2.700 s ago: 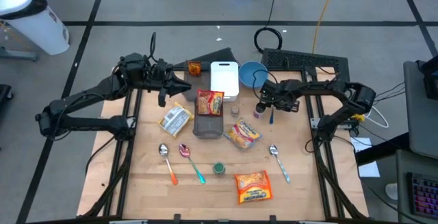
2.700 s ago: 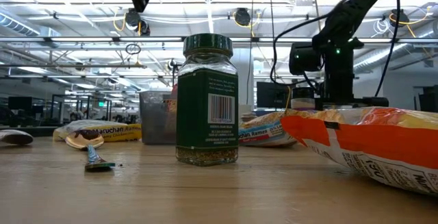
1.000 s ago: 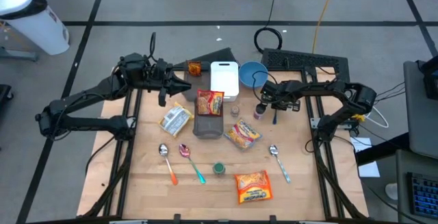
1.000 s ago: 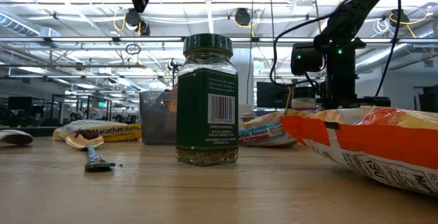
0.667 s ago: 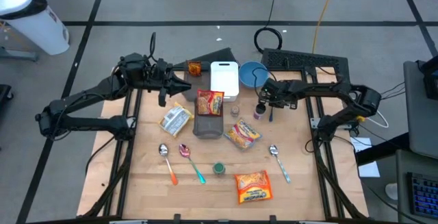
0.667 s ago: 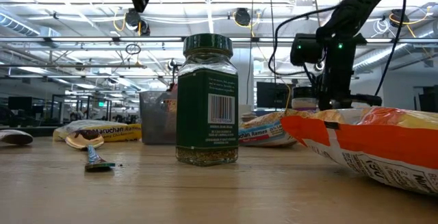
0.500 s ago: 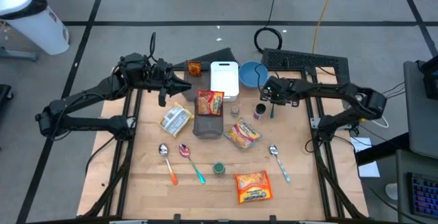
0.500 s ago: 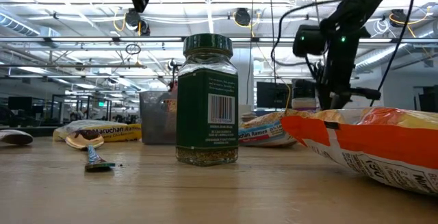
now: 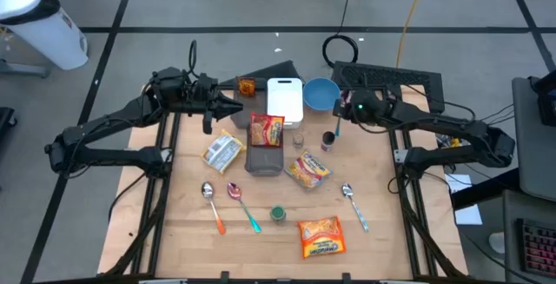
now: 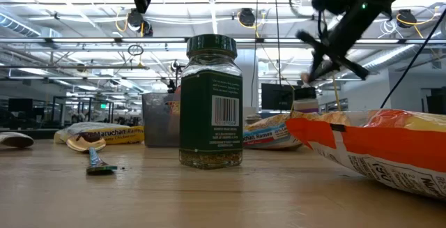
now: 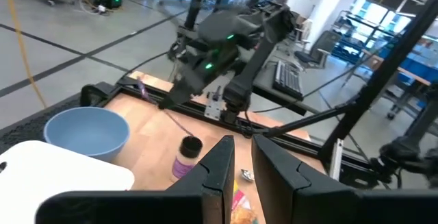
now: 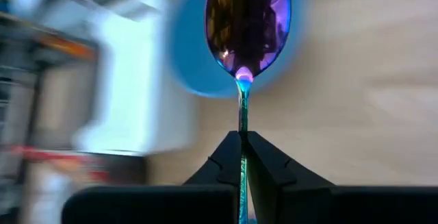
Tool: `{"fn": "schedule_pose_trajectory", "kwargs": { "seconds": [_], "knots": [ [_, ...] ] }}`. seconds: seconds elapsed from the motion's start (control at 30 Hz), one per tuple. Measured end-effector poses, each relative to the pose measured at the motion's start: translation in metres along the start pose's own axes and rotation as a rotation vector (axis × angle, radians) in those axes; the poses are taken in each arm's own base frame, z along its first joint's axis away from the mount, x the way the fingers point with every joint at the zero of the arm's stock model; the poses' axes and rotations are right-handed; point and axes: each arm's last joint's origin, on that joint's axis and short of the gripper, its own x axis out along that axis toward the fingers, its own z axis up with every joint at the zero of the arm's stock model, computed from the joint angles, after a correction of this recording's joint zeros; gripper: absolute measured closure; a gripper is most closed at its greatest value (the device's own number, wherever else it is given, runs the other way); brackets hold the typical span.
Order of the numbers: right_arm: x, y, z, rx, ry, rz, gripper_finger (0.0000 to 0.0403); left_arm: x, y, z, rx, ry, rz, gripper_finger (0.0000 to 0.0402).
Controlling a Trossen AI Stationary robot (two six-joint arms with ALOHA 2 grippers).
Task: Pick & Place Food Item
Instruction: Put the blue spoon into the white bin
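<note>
My right gripper (image 12: 241, 142) is shut on the thin handle of a spoon (image 12: 248, 18) with a shiny purple bowl. In the high view this gripper (image 9: 344, 112) hangs at the near right edge of the blue bowl (image 9: 321, 94), and the spoon's bowl shows over the blue bowl (image 12: 191, 59) in the right wrist view. Food lies about: a ramen packet (image 9: 267, 131) leaning in a grey container (image 9: 265, 159), and others at the middle (image 9: 307, 169), front (image 9: 320, 236) and left (image 9: 222, 151). My left gripper (image 9: 234, 108) waits at the back left, fingers slightly apart and holding nothing (image 11: 243, 162).
A white cutting board (image 9: 285, 100) lies left of the blue bowl. A dark-lidded jar (image 9: 329, 138) stands below the right gripper. A green-lidded spice jar (image 9: 278, 214), several loose spoons (image 9: 212, 204) and a small orange packet (image 9: 247, 86) also sit on the table.
The right arm has lifted the spoon away from the dark-lidded jar and swung it back toward the blue bowl. The left arm has not moved.
</note>
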Motion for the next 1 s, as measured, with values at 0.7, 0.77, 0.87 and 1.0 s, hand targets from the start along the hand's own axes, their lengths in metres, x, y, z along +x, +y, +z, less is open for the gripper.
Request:
{"fn": "schedule_pose_trajectory", "kwargs": {
  "seconds": [0.7,0.77,0.87,1.0],
  "knots": [
    [-0.058,0.086,0.033,-0.434,-0.271,0.729,0.0403,0.084,0.027,-0.007,-0.319,-0.079,-0.174,0.0239],
    [-0.062,0.089,0.034,-0.456,-0.261,0.763,0.0403,0.097,0.029,-0.005,-0.343,-0.071,-0.183,0.0218],
    [-0.068,0.094,0.036,-0.467,-0.253,0.814,0.0403,0.117,0.029,0.004,-0.342,-0.062,-0.205,0.0196],
    [-0.071,0.097,0.037,-0.485,-0.252,0.878,0.0403,0.142,0.024,0.019,-0.302,-0.059,-0.24,0.0182]
  ]
}}
